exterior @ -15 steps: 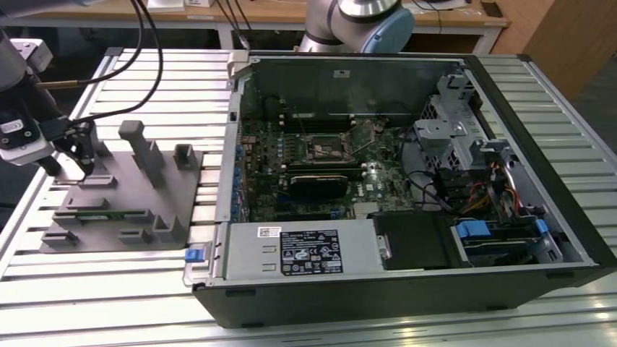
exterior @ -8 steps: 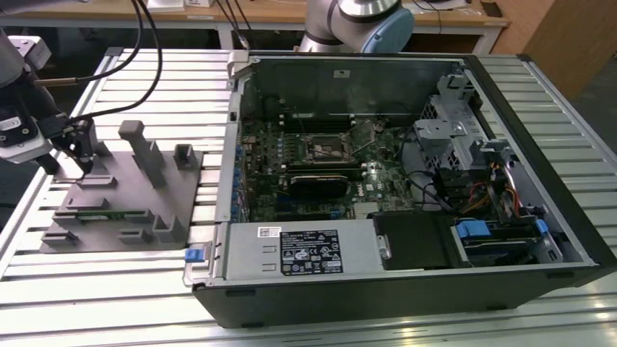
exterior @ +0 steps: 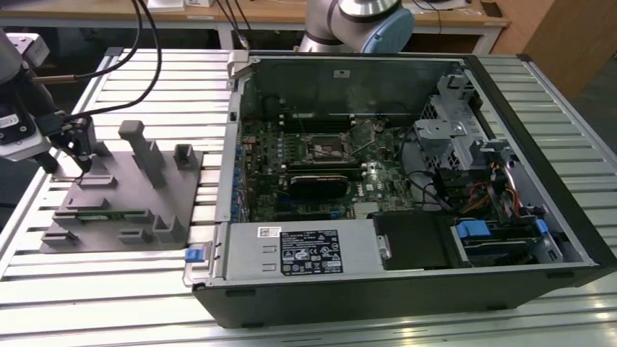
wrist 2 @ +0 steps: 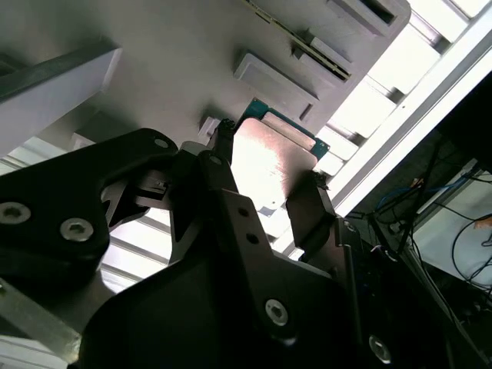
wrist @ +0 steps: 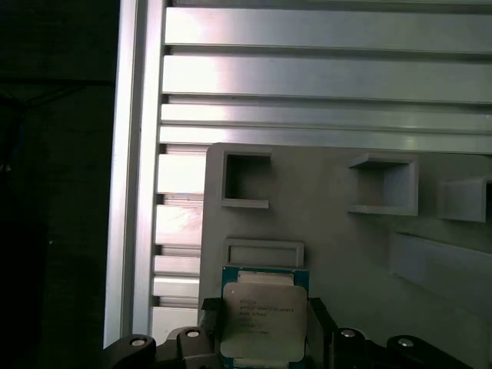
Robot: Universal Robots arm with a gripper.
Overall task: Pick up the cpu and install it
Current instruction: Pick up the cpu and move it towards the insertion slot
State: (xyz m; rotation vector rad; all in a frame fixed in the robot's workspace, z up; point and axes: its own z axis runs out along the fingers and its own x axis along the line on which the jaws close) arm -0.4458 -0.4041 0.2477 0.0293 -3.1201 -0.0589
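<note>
The gripper hangs low over the corner of the grey fixture at the exterior view's left, with black cables looping up from the arm's wrist. In both wrist views its two dark fingers stand on opposite edges of the cpu, and the jaws seem to be pressed against the chip's sides, clamped on it. The cpu shows its pale metal top with a thin green board edge around it. In the second wrist view the cpu sits between the fingers just above the fixture's flat surface. From these angles I cannot tell whether the chip rests in its recess or is slightly lifted off it.

The fixture lies on the slatted aluminium table, its upright blocks standing near the gripper. The open computer case lies just beside the fixture, toward the exterior view's right. Inside, the square socket on the motherboard is well apart from the gripper
</note>
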